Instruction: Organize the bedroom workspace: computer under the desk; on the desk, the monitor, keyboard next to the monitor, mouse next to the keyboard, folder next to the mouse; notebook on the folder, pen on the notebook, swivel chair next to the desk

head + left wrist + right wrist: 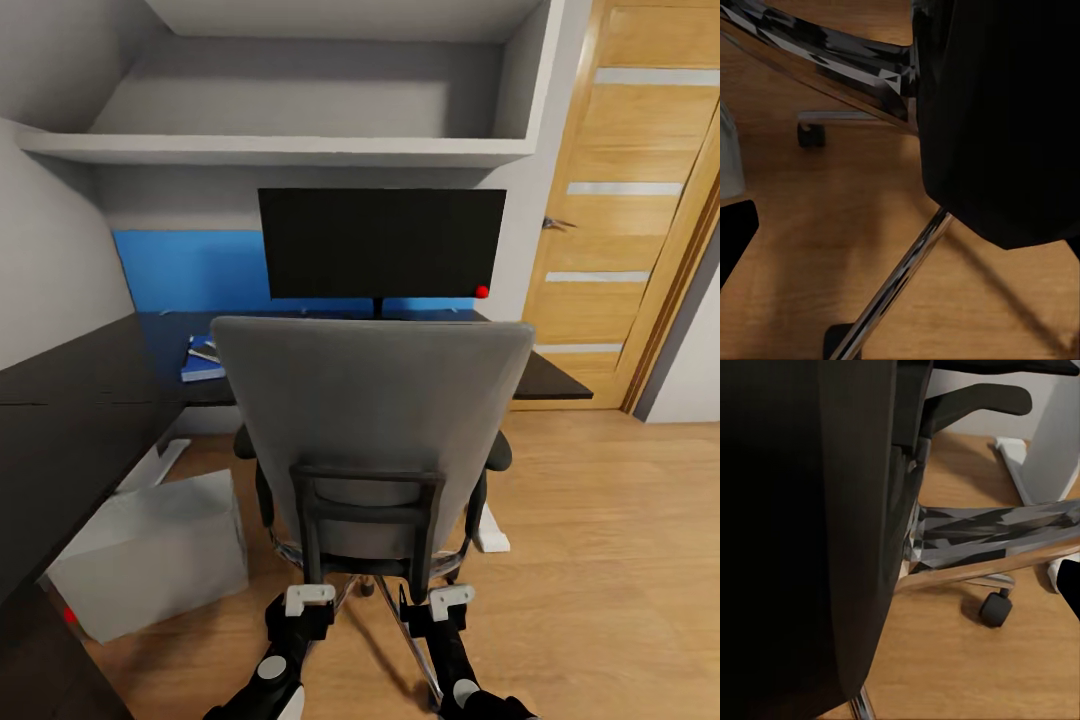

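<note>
While both grippers, left gripper (309, 600) and right gripper (450, 597), sit low behind the swivel chair (372, 420), finger state untellable, the chair-positioning step needs a straight push toward the desk (80, 400).

The swivel chair (372, 430) stands squarely between the robot and the table (80, 420), its tall grey back blocking the way to the monitor (382, 243) and most of the tabletop. The left hand (308, 600) and right hand (450, 598) sit low, close against the chair's dark back frame above the chrome legs. The computer (155, 550) fills the floor under the table's left wing. Open wood floor (600, 560) lies to the right, toward the door (640, 200).
</note>
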Robot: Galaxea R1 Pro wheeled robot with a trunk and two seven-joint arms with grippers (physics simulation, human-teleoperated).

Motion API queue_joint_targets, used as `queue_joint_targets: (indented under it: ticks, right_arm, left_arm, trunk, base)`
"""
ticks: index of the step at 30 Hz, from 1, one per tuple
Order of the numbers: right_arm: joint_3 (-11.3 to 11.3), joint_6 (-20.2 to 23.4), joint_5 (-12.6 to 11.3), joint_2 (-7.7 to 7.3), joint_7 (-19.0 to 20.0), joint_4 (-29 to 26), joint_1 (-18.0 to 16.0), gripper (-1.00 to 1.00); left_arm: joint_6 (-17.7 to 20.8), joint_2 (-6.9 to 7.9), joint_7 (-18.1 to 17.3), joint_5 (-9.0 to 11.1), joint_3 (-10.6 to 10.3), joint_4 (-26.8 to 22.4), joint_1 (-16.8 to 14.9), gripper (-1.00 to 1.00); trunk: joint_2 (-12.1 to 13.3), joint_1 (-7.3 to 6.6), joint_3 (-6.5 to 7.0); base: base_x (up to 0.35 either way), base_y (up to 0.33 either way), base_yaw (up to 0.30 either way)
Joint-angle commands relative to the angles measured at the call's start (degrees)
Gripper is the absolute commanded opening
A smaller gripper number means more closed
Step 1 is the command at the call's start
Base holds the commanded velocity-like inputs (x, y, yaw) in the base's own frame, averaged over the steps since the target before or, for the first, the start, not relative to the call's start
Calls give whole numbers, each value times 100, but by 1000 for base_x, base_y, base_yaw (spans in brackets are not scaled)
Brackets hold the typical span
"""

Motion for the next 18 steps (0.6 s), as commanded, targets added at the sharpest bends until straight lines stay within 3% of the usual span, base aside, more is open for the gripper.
queue_joint_targets:
  ticks: [1, 12, 18]
  right_arm:
    - [-7, -36, -152, -2, -80, 9, -6, 100]
    - [-7, -36, -152, -1, -79, 6, -6, 100]
    - [-7, -36, -152, -2, -79, 9, -6, 100]
  left_arm:
    - [-33, 6, 45, 54, -37, 1, -7, 100]
    - [-33, 6, 46, 54, -37, 1, -7, 100]
    - [-33, 6, 46, 54, -37, 1, -7, 100]
  trunk:
    - [-2, 3, -5]
    - [-2, 3, -5]
    - [-2, 3, -5]
  base:
    - [326, 0, 0]
    - [320, 0, 0]
    - [72, 0, 0]
